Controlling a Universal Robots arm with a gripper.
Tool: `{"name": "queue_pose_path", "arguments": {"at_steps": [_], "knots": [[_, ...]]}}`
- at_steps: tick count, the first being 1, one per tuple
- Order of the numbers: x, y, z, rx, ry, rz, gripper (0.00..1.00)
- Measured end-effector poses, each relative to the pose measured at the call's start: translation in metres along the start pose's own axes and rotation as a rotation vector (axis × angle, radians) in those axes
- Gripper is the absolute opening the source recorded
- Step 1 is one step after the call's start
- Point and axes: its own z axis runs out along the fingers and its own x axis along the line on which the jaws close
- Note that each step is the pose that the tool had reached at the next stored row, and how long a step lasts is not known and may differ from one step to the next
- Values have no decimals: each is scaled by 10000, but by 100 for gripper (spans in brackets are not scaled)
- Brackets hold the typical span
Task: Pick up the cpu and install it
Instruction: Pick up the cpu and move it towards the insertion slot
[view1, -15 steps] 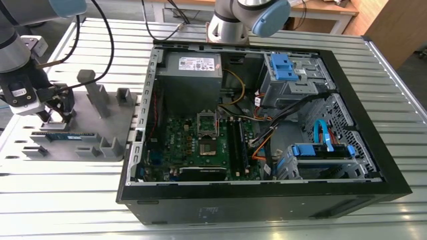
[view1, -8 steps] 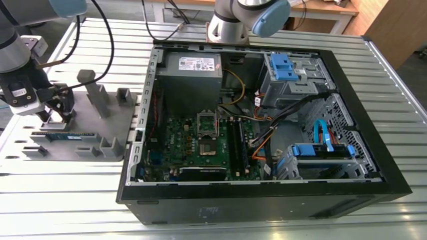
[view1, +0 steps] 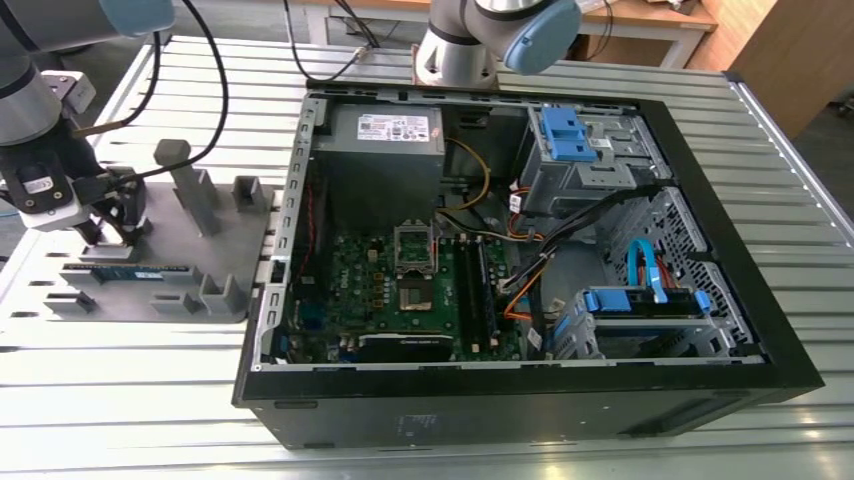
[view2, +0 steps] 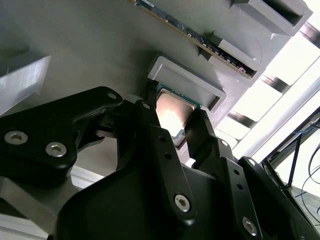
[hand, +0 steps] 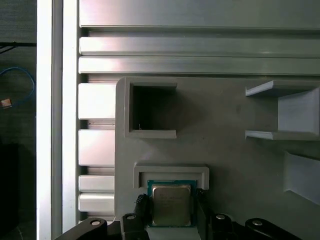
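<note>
We find the small, flat, square, silver-topped cpu (hand: 171, 202) seated in its recess on the grey fixture plate (hand: 235, 150), the black claw (view2: 176, 125) astride it, hold undeterminable; we judge it light, rigid, slick-lidded, fragile underneath, best taken by opposite edges.

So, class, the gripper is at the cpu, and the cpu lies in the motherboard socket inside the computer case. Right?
No. The gripper is at the cpu, but the cpu lies in a holder on the grey fixture plate, outside the computer case; the first wrist view shows it.
</note>
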Motion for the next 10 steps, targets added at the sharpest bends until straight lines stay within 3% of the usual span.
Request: {"name": "queue_pose_path", "arguments": {"at_steps": [6,10], "knots": [[0,0,-2,0,35,0,47],[-1,-1,-61,8,35,-1,47]]}}
